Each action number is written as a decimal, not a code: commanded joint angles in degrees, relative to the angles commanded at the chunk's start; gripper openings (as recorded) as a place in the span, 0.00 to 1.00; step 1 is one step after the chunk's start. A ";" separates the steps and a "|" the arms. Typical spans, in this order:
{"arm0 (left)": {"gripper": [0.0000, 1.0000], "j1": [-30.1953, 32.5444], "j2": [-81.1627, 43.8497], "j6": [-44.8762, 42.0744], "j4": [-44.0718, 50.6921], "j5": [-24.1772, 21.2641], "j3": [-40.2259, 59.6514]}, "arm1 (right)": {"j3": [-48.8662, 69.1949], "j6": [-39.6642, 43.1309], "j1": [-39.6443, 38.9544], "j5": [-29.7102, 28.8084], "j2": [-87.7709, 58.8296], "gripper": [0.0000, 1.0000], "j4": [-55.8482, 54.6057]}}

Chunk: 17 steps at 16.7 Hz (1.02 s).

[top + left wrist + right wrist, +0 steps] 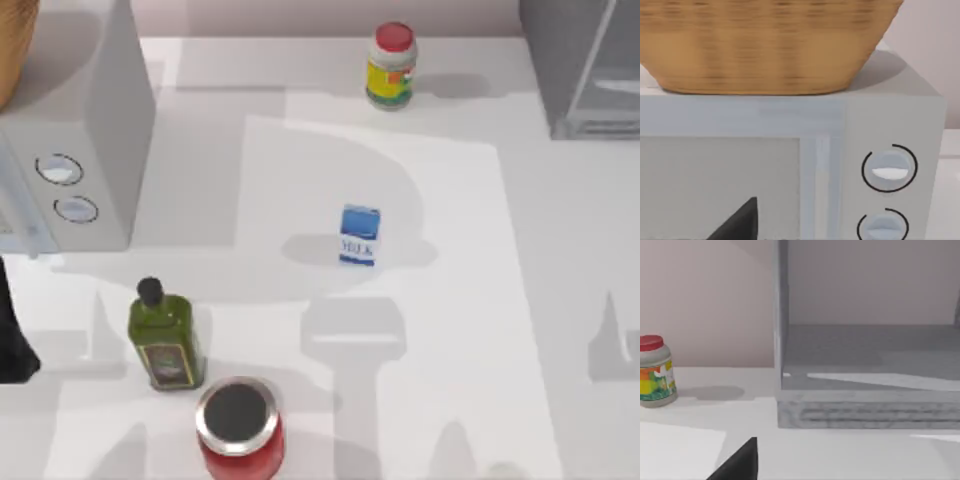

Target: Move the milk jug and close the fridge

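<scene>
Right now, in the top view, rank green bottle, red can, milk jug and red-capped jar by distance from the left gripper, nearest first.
1. green bottle, left side, by left gripper
2. red can, front edge
3. milk jug, centre
4. red-capped jar, back

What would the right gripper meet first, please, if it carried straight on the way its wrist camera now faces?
Probably the fridge: its open grey interior lies straight ahead across bare table, with the red-capped jar off to one side. Depth is hard to judge.

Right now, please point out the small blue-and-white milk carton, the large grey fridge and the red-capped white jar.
Small blue-and-white milk carton [359, 236]: top view, white front.
Large grey fridge [865, 412]: right wrist view, bottom front edge.
Red-capped white jar [391, 67]: top view, yellow label.
</scene>
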<state>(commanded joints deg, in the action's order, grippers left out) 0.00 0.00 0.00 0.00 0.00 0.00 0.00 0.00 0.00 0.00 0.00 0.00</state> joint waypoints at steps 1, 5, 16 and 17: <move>1.00 0.00 0.00 0.00 0.00 0.00 0.00 | 0.00 0.00 0.00 0.00 0.00 1.00 0.00; 1.00 0.00 0.00 0.00 0.00 0.00 0.00 | 0.10 -0.28 -3.96 -3.97 -3.77 1.00 -3.62; 1.00 0.00 0.00 0.00 0.00 0.00 0.00 | 0.91 -0.92 -42.64 -42.96 -35.55 1.00 -33.37; 1.00 0.00 0.00 0.00 0.00 0.00 0.00 | 1.03 -0.95 -45.53 -45.88 -37.88 1.00 -35.66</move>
<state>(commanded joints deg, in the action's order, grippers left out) 0.00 0.00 0.00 0.00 0.00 0.00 1.03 -0.95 -45.53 -45.88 -37.88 -35.66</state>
